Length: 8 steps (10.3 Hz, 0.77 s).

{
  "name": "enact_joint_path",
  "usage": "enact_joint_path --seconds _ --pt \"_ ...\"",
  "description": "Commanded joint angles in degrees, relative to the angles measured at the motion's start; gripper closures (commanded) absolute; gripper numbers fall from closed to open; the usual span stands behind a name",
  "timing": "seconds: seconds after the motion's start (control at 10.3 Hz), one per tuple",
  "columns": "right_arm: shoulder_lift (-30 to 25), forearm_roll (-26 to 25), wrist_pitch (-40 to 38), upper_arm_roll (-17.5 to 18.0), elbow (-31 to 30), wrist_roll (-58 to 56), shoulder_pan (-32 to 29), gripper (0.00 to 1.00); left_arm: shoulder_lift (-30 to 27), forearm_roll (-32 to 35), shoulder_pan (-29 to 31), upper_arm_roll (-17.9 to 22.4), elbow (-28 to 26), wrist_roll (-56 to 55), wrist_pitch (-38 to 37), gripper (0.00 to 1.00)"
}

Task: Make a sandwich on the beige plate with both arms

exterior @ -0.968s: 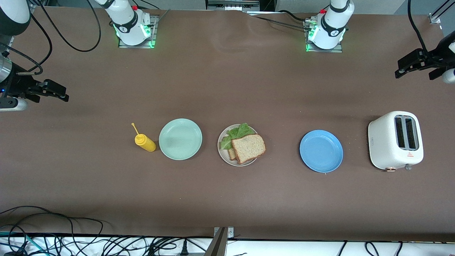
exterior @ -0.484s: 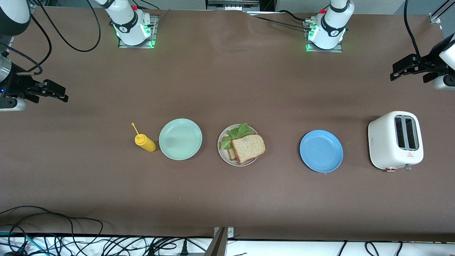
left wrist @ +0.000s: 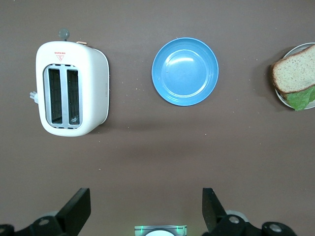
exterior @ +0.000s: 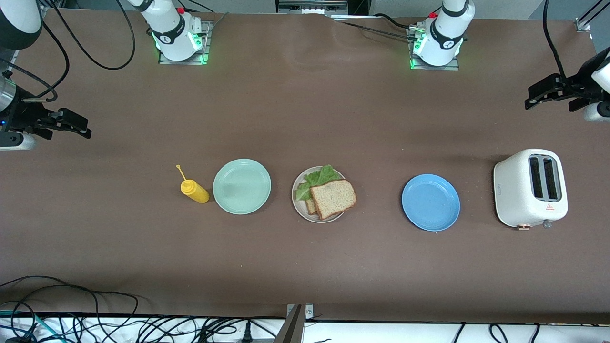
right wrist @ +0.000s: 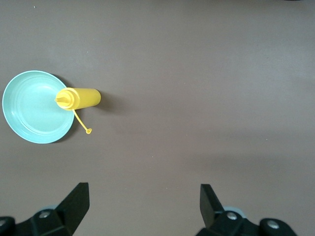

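Note:
The sandwich sits on the beige plate (exterior: 295, 202) at the table's middle. A brown bread slice (exterior: 333, 198) lies on top, tilted and overhanging the rim. Green lettuce (exterior: 318, 179) sticks out from under it, and the lower slice's edge (exterior: 311, 206) shows. The left wrist view also shows the top slice (left wrist: 295, 73) and the lettuce (left wrist: 302, 98). My left gripper (exterior: 541, 94) is open and empty, up over bare table at the left arm's end; the left wrist view (left wrist: 145, 206) shows it too. My right gripper (exterior: 78, 125) is open and empty over bare table at the right arm's end, also in the right wrist view (right wrist: 142, 204).
A blue plate (exterior: 431, 202) and a white toaster (exterior: 530, 188) stand toward the left arm's end. A mint-green plate (exterior: 241, 186) and a yellow mustard bottle (exterior: 194, 190) lie toward the right arm's end. Cables hang along the table's near edge.
My left gripper has shifted slightly at its end of the table. The right gripper has barely moved. Nothing on the table has moved.

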Motion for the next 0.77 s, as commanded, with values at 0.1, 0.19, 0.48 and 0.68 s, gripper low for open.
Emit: enact_joint_path --seconds 0.1,0.19,0.48,0.68 --pt "0.22 -0.89 0.12 -0.18 0.47 -0.50 0.18 0.00 0.39 -0.82 0.44 0.20 0.50 1.44 0.49 0.00" --pt "0.13 -0.89 0.12 -0.18 0.47 -0.50 0.18 0.00 0.30 -0.73 0.44 0.20 0.50 1.35 0.49 0.00" --pt "0.13 -0.89 0.03 -0.18 0.47 -0.50 0.18 0.00 0.30 -0.47 0.53 0.29 0.59 1.44 0.49 0.00" --pt "0.21 -0.89 0.03 -0.18 0.47 -0.50 0.18 0.00 0.30 -0.29 0.53 0.29 0.59 1.35 0.49 0.00"
